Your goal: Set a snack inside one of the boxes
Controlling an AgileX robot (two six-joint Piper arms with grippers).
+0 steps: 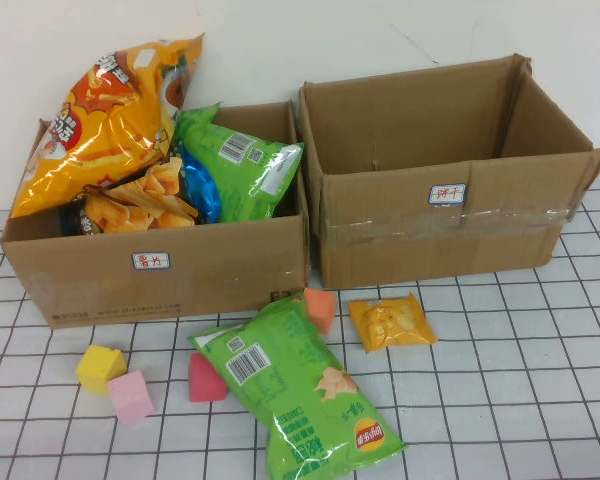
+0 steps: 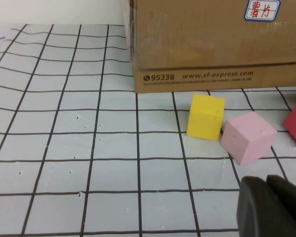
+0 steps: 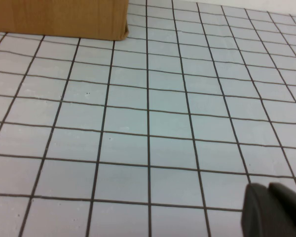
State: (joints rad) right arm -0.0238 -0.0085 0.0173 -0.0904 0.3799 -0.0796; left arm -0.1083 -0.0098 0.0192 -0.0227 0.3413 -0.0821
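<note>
A large green chip bag (image 1: 300,395) lies flat on the table in front of the left box (image 1: 150,270). A small yellow snack pack (image 1: 391,323) lies in front of the right box (image 1: 440,215), which looks empty inside. The left box holds an orange chip bag (image 1: 110,110), a green bag (image 1: 235,165) and other snacks. Neither arm shows in the high view. My left gripper (image 2: 267,185) is shut and empty, well above the table, short of a pink cube (image 2: 248,137). My right gripper (image 3: 269,190) is shut and empty over bare grid table.
Foam cubes lie in front of the left box: yellow (image 1: 100,367), pink (image 1: 131,396), red (image 1: 206,378) and orange (image 1: 320,308). The left wrist view shows the yellow cube (image 2: 205,117) and the box front (image 2: 212,44). The right wrist view shows a box corner (image 3: 64,19).
</note>
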